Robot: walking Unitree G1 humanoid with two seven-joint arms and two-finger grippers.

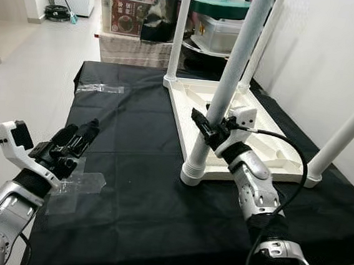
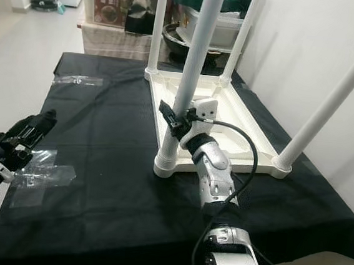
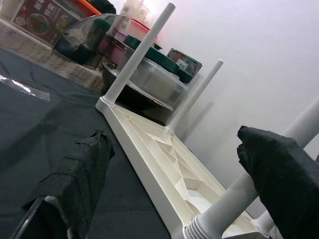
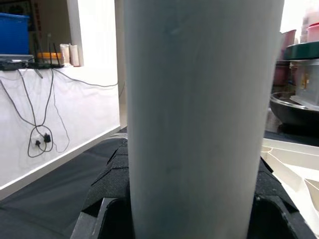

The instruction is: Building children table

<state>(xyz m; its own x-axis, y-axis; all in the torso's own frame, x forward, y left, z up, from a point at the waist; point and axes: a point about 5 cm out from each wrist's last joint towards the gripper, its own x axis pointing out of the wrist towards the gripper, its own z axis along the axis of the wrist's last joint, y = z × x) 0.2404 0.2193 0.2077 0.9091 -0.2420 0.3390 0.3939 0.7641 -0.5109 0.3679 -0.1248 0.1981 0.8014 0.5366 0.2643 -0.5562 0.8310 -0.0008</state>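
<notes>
A white children's table point(image 1: 270, 138) lies upside down on the black cloth, its legs pointing up. My right gripper point(image 1: 207, 128) is shut on the near left leg point(image 1: 233, 69), low above its ribbed base. That leg point(image 4: 197, 114) stands between the black pads in the right wrist view. My left gripper point(image 1: 79, 137) hovers open over the cloth to the left, well apart from the table. Its black fingers point(image 3: 79, 174) frame the tabletop underside point(image 3: 164, 159) and two far legs.
Clear plastic wrap point(image 1: 74, 185) lies on the black cloth point(image 1: 134, 185) under my left gripper, another piece point(image 1: 100, 88) farther back. Stacked storage boxes and pots point(image 1: 219, 17) stand behind the work surface. A white wall point(image 1: 335, 54) runs along the right.
</notes>
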